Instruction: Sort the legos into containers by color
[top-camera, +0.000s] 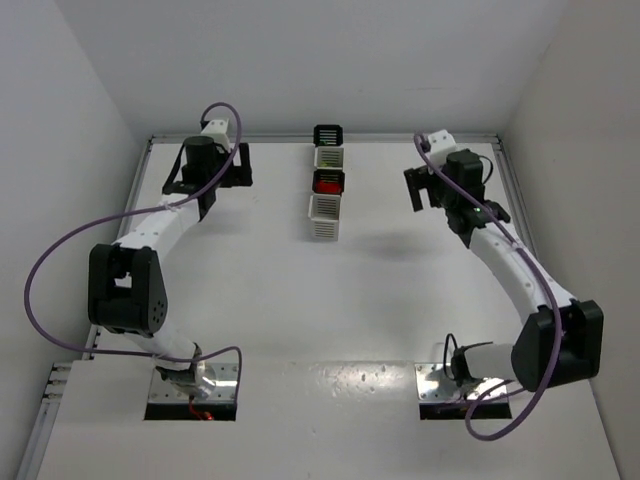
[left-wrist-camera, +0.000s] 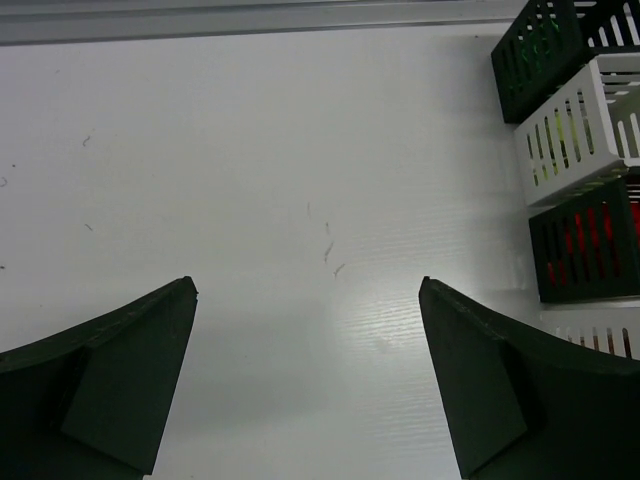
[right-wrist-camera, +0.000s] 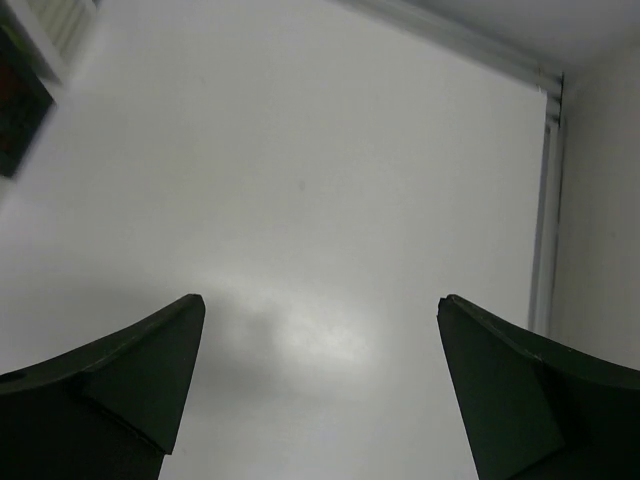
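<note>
Four containers stand in a row at the back middle: a black one (top-camera: 328, 134), a white one (top-camera: 329, 156), a black one (top-camera: 328, 182) with red legos (top-camera: 328, 185) inside, and a white one (top-camera: 324, 215). In the left wrist view they line the right edge: the black container (left-wrist-camera: 545, 50) shows green through its slats, the white one (left-wrist-camera: 585, 125) yellow, the black one (left-wrist-camera: 590, 240) red, and the last white one (left-wrist-camera: 600, 340) is mostly cut off. My left gripper (top-camera: 210, 170) (left-wrist-camera: 310, 290) is open and empty over bare table, left of the row. My right gripper (top-camera: 440, 185) (right-wrist-camera: 320, 305) is open and empty, right of the row. No loose legos show on the table.
White walls enclose the table. A metal rail (left-wrist-camera: 250, 18) runs along the back edge, and another rail (right-wrist-camera: 545, 200) runs down the right side. A black container's corner (right-wrist-camera: 20, 110) shows at the top left of the right wrist view.
</note>
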